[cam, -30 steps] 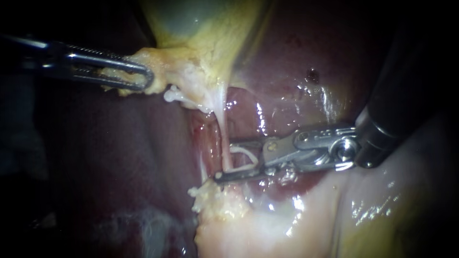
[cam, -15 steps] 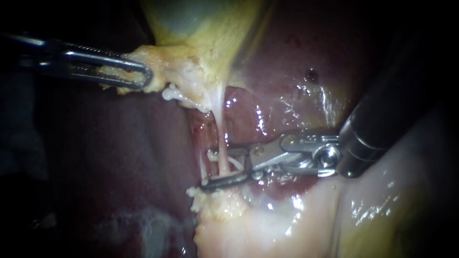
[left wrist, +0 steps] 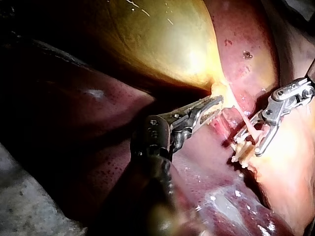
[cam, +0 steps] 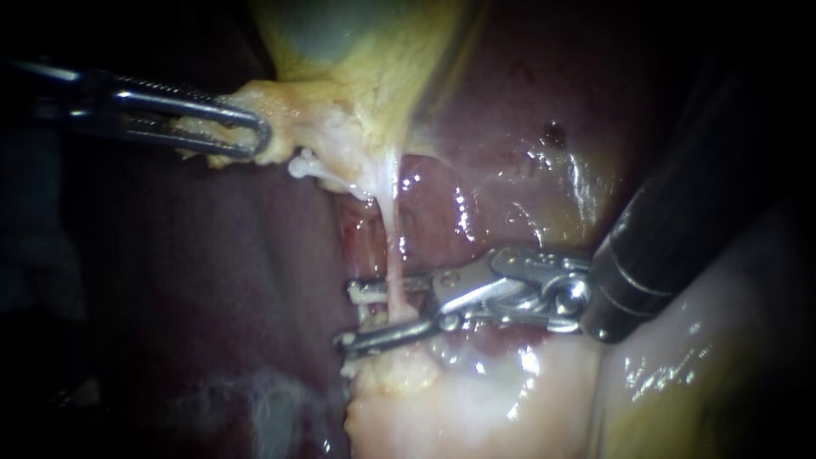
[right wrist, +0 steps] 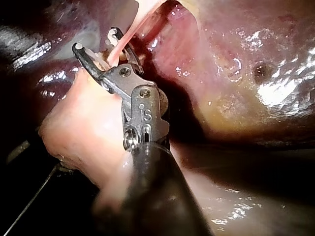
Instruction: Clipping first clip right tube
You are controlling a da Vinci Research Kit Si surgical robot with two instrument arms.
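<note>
Closing only once tube (cam: 393, 276) sits deep between the jaws, square to it. Right instrument (cam: 348, 316) points to 9 o'clock, jaws spread, tube running 12-to-6 between them, not pinched. Left instrument (cam: 229, 133) at 10 o'clock pinches gallbladder (cam: 340, 51), likely tensioning the tube

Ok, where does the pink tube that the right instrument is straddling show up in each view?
Endoscope: the tube hangs mid-picture from the gallbladder, through the open jaws of the right instrument's tool.
Left wrist: the tube lies ahead of the left instrument, between the other instrument's jaws.
Right wrist: the tube sits between its own instrument's jaws.
Shared landmark: the dark spot on the liver, in all three.
</note>
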